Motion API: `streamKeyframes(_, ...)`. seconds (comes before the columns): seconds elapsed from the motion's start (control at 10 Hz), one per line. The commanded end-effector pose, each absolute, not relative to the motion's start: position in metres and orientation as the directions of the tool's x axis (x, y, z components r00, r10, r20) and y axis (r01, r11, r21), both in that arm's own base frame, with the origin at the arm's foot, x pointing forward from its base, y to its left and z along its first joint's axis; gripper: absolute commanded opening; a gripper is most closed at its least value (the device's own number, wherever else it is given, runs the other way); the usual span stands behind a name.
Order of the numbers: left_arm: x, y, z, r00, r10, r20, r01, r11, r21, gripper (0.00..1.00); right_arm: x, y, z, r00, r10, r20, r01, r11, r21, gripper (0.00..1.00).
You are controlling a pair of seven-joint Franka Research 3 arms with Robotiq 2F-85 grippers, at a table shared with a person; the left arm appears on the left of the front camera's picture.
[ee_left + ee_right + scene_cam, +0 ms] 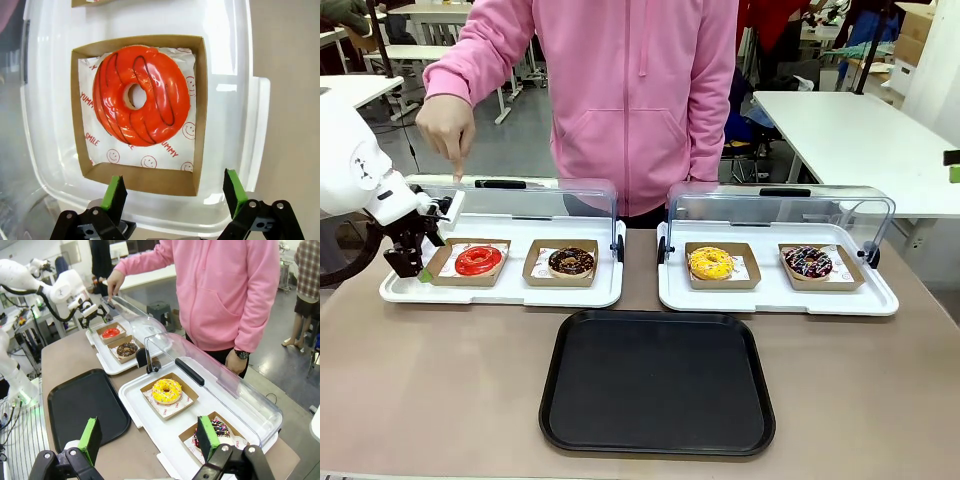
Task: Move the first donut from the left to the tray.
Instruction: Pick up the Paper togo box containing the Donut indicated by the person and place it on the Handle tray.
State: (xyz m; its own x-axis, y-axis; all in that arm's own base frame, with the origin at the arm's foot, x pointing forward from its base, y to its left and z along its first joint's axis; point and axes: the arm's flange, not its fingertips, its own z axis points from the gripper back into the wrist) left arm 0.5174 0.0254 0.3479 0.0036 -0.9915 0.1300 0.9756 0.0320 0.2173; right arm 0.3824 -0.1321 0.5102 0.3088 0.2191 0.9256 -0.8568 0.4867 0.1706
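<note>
The red-glazed donut [479, 260] lies in its brown cardboard holder [140, 177] at the left end of the left white tray [500, 293]. From close above, the left wrist view takes in the donut [141, 95]. My left gripper [410, 262] hovers at the holder's outer side, open [175, 192], with nothing between its green pads [116, 192]. The black tray [658, 380] lies at the table's near middle. My right gripper [150, 437] hangs open and holds nothing, above the table near the right white tray; from there the red donut [110, 332] and black tray [85, 405] lie farther off.
A chocolate donut [571, 262] sits beside the red one. The right white tray [775, 297] holds a yellow donut [711, 263] and a sprinkled dark one [808, 262] under a raised clear lid [780, 205]. A person in pink holds the left lid up with one hand [448, 128].
</note>
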Motion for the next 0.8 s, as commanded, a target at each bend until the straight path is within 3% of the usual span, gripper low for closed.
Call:
streamKeyframes(0.0, 0.521, 0.025, 0.348, 0.013, -0.994, 0.110, 0.976, 0.036, 0.215, 1.00, 0.386, -0.132, 0.511, 0.275, 0.206, 0.939, -0.864, 0.481, 0.148, 1.00)
streamKeyframes(0.7, 0.522, 0.020, 0.321, -0.014, -0.994, 0.104, 0.972, 0.011, 0.236, 1.00, 0.386, -0.132, 0.511, 0.275, 0.206, 0.939, -0.864, 0.481, 0.148, 1.00)
